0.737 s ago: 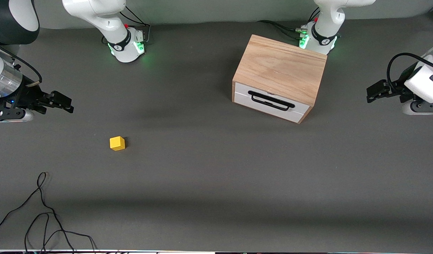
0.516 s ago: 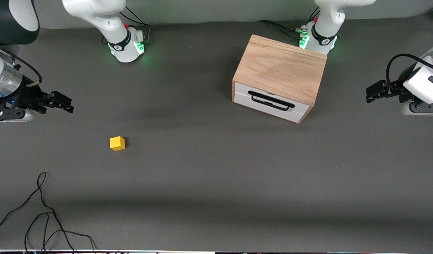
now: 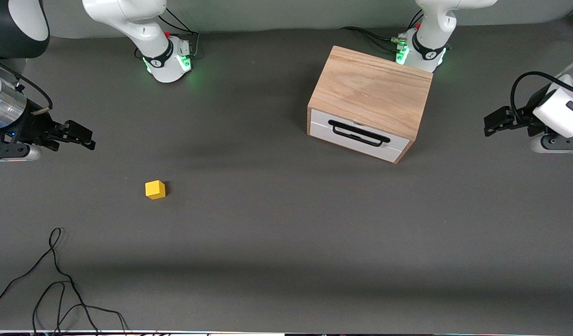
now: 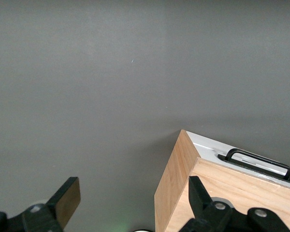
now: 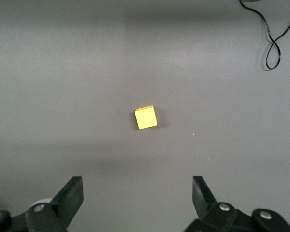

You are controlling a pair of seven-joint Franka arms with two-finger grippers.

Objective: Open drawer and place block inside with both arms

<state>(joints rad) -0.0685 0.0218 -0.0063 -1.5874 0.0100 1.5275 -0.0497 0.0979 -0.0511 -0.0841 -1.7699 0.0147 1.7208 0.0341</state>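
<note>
The small yellow block (image 3: 155, 189) lies on the grey table toward the right arm's end; it also shows in the right wrist view (image 5: 146, 117). The oak cabinet (image 3: 372, 88) stands near the left arm's base, its white drawer (image 3: 358, 136) shut, with a black wire handle (image 3: 358, 133). The cabinet also shows in the left wrist view (image 4: 232, 193). My right gripper (image 3: 83, 136) is open and empty, up over the table at the right arm's end. My left gripper (image 3: 494, 121) is open and empty, up beside the cabinet at the left arm's end.
A loose black cable (image 3: 57, 284) lies on the table near the front camera at the right arm's end; it also shows in the right wrist view (image 5: 275, 34). The two arm bases (image 3: 167, 58) (image 3: 421, 51) stand along the table's edge farthest from the camera.
My right gripper has stayed still. My left gripper has stayed still. The block and drawer have not moved.
</note>
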